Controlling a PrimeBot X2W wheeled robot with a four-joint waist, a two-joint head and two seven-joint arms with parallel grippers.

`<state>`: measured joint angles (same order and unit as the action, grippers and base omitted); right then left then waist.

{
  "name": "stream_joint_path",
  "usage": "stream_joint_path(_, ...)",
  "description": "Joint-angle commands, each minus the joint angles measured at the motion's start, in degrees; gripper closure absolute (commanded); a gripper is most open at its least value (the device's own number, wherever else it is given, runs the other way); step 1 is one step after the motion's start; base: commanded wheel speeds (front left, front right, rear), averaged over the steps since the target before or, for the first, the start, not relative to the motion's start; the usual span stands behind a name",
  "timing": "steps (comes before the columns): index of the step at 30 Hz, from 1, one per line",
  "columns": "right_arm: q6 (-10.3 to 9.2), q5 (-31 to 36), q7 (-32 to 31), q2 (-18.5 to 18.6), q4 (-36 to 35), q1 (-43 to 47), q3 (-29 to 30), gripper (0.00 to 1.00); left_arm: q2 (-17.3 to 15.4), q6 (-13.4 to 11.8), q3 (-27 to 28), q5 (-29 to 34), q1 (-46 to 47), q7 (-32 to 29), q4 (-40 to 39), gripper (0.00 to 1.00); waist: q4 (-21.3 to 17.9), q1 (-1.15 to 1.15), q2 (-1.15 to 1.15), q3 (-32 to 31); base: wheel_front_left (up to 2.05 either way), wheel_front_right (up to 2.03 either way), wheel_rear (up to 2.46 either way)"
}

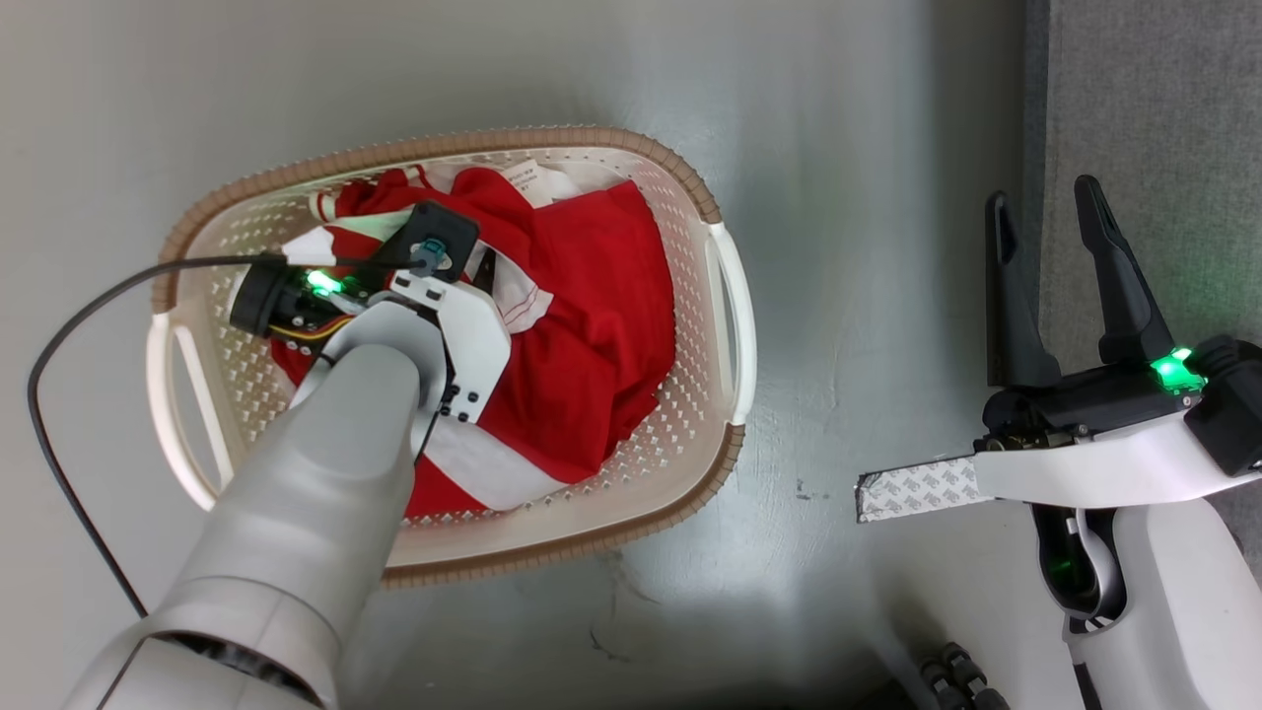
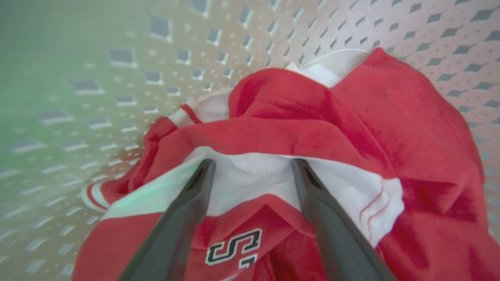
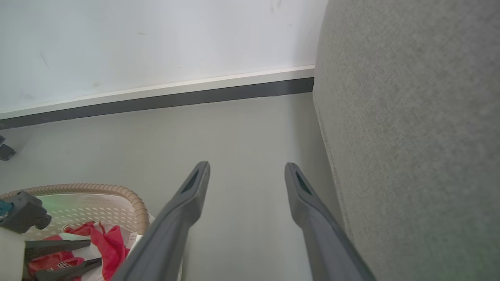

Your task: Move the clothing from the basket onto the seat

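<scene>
The basket point(image 1: 449, 148) stands on the grey floor with the red and white clothing point(image 1: 592, 325) heaped inside. My left arm reaches down into it. In the left wrist view my left gripper point(image 2: 254, 162) is open, its fingertips resting against a white panel of the clothing point(image 2: 351, 117), with a fold of fabric and black-and-white lettering between the fingers. My right gripper point(image 1: 1042, 195) hangs open and empty beside the grey seat point(image 1: 1154, 118), right of the basket. The right wrist view shows my right gripper point(image 3: 247, 167) above bare floor, the seat point(image 3: 410, 136) on its right, and the basket point(image 3: 117, 191) at lower left.
A black cable point(image 1: 79, 316) runs from my left wrist across the floor left of the basket. A strip of patterned tape point(image 1: 917, 488) sticks out from my right arm. A white wall with a dark baseboard point(image 3: 175, 99) lies beyond the basket.
</scene>
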<state>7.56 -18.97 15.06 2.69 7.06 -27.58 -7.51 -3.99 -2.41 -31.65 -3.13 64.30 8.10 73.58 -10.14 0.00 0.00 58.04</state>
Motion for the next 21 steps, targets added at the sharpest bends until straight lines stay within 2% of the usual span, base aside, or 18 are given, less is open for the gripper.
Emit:
stream_joint_path(1, -0.14, -0.07, 0.18, 0.40, 0.15, 0.04, 0.33, 0.00, -0.09, -0.34, -0.06, -0.34, 0.58, 0.27, 0.17, 0.00, -0.19, 0.00, 0.00, 0.24, 0.00, 0.00, 0.00)
stream_joint_path(8, -0.16, -0.12, 0.07, 0.49, 0.09, 0.83, 0.61, 0.00, -0.45, -1.11, -0.79, -0.45, 0.81, 0.35, 0.26, 0.00, -0.43, 0.00, 0.00, 1.09, 0.00, 0.00, 0.00)
stream_joint_path(21, -0.17, 0.49, 0.07, 0.54, -0.19, 1.20, 1.08, 0.00, -0.39, -0.94, -1.99, -1.26, 1.64, 0.42, 0.35, 0.00, -0.20, 0.00, 0.00, 2.34, 0.00, 0.00, 0.00)
